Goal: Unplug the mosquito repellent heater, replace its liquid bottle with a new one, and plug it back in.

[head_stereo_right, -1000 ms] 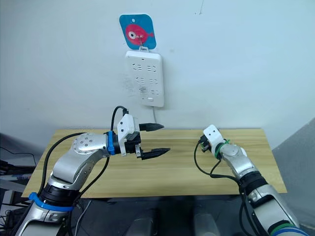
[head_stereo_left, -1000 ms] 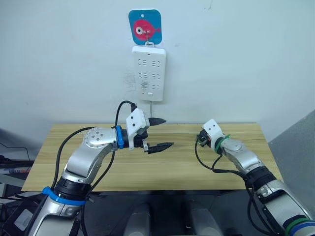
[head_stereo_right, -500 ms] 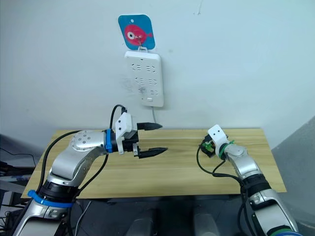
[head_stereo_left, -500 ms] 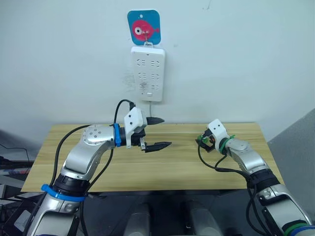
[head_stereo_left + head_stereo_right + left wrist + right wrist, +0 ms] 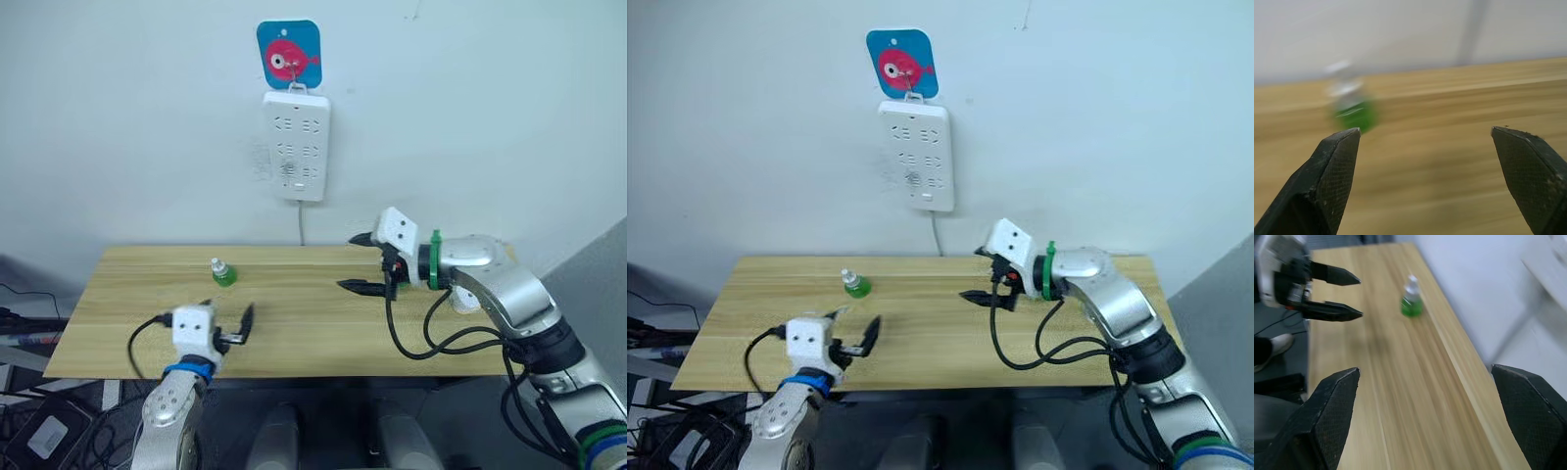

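Mosquito repellent heater (image 5: 467, 299): probably the small white rounded shape lying on the table (image 5: 323, 333) just behind the right forearm, mostly hidden, so not certain. Not plugged in anywhere on the power strip (image 5: 297, 147), which hangs on the wall above the table's far edge with sockets that look bare. Points to the unplugging as done and the bottle swap as the step in hand.

Nearer the left end of the table, well apart from that white shape, stands a small liquid bottle (image 5: 223, 273), upright, green below a pale cap, close to the far edge. Cannot tell whether new or spent.

Left gripper (image 5: 1360, 297): released, fingers spread wide, nothing between them, hanging low by the table's front edge and facing the bottle; in the left wrist view, lines up with the bottle just past one fingertip, off to that side rather than centred. Right gripper (image 5: 346, 261): also released and empty, held above the middle of the table, pointing toward the robot's left.

Likely next: taking the bottle with the left gripper. Calls for shifting sideways to centre the bottle between the fingers, moving forward over the tabletop, then closing on the green body rather than the cap. Small, light and narrow at the base, so probably easy to tip with a stray fingertip.
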`<state>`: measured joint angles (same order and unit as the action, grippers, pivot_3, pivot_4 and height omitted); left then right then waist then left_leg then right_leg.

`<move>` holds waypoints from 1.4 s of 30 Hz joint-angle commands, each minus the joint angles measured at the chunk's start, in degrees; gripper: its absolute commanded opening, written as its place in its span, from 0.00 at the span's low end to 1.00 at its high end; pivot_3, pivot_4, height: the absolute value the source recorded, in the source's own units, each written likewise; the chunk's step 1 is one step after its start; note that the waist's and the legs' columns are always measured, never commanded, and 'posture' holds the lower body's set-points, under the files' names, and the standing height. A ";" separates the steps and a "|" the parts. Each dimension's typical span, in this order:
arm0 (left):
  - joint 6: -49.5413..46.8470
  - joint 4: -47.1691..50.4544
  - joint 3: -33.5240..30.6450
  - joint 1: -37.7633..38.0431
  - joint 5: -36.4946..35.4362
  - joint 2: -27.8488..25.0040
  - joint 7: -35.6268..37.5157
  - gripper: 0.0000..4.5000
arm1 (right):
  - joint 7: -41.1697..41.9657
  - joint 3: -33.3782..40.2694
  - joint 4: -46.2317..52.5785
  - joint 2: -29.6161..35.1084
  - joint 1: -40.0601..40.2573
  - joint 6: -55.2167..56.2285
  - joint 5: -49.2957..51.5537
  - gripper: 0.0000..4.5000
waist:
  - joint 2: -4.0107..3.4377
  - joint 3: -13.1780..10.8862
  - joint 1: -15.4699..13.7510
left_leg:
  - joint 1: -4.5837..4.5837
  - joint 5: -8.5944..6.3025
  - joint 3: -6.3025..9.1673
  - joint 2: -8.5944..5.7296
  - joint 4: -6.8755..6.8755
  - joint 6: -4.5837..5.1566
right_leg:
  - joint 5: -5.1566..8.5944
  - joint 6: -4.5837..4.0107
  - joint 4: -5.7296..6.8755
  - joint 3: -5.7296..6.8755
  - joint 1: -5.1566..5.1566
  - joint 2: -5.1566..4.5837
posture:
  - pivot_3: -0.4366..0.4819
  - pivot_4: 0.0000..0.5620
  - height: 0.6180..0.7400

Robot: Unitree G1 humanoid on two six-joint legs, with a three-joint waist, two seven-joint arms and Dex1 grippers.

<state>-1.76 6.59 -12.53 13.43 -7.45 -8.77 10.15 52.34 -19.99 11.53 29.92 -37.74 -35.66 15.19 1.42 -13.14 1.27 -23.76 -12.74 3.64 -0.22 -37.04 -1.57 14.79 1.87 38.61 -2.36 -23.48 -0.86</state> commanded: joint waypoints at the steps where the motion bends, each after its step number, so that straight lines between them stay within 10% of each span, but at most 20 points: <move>1: 4.66 -4.94 -2.67 -1.94 0.21 1.96 -4.61 1.00 | 0.33 -1.17 1.89 -3.70 -2.74 -2.11 1.58 0.99 | 0.06 -0.45 -0.28 | 0.01 0.00 -0.03 0.00 0.00 0.00 | 0.00 0.00 0.00 0.03 0.03 -0.04 | 0.55 0.51 1.00; 24: 22.78 -62.47 -3.40 -40.32 -0.48 -7.12 1.22 1.00 | -3.82 -3.12 -1.65 -17.21 -13.66 -9.08 1.45 0.99 | 0.51 -2.91 -0.36 | -0.18 0.00 0.11 -0.15 0.08 -0.01 | -0.02 0.00 0.12 0.38 -0.21 -0.24 | 0.48 0.57 1.00; 39: 26.26 -68.36 -2.96 -42.94 1.19 -10.33 1.06 1.00 | -5.48 -1.90 -2.14 -18.62 -14.86 -10.65 2.36 0.99 | 0.55 -3.07 1.21 | -0.60 0.00 0.10 -0.11 0.09 -0.02 | -0.02 0.00 0.27 0.37 -0.71 -0.29 | 0.46 0.57 1.00; 42: 25.25 -69.58 -3.33 -43.60 0.79 -11.38 1.70 0.87 | -5.47 -1.71 -1.93 -18.42 -14.78 -11.22 2.70 1.00 | 0.55 -3.08 1.21 | -0.61 0.00 0.08 -0.13 0.09 -0.02 | -0.02 0.00 0.25 0.35 -0.71 -0.32 | 0.46 0.57 1.00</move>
<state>23.14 -62.59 -15.50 -30.03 -6.47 -19.22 11.88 47.16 -23.52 8.17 11.76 -51.29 -46.93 17.01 1.96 -16.22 2.49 -24.37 -12.74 3.72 -0.35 -36.96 -1.60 14.77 1.87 38.85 -2.01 -24.19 -1.17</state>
